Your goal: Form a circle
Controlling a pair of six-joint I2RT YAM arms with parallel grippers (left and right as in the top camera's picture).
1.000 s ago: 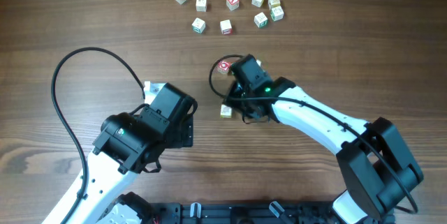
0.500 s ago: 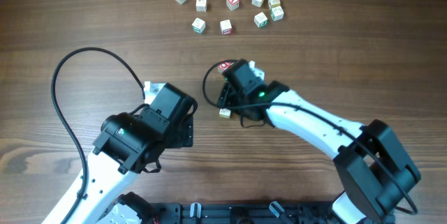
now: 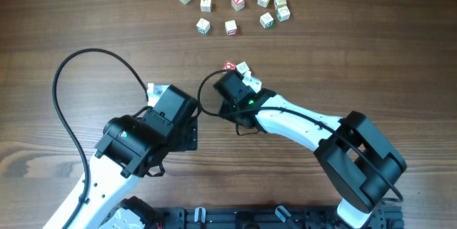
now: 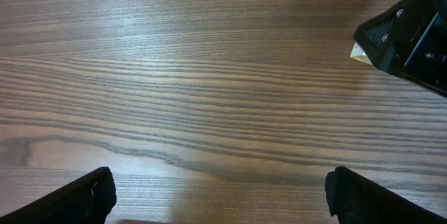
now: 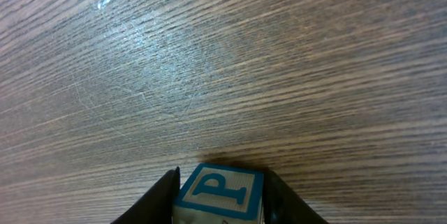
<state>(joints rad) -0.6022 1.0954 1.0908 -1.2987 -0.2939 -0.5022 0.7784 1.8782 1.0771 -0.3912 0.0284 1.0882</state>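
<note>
**Letter cubes on wooden counter, two arms present**

Item 1. Letter cubes: eleven small pale wooden cubes with red, green or blue marks, in a loose scatter at the top centre of the overhead frame, more crowded on its right side. They make an uneven cluster, not a closed ring.

Item 2. Red-marked cube and pale cube: side by side at mid-frame, well below the scatter, just above the right arm's wrist.

Item 3. P cube: blue letter P in a blue border on its upper face, at the bottom edge of the right wrist frame.

Item 4. Right pincer: fingers close against both sides of the P cube, grasping it. Whether the cube is off the counter cannot be told.

Item 5. Left pincer: released, fingers spread to the two lower corners of its frame, bare wood between them.

Item 6. Black cable: a wide loop at the left of the overhead frame, above the left arm.
</note>
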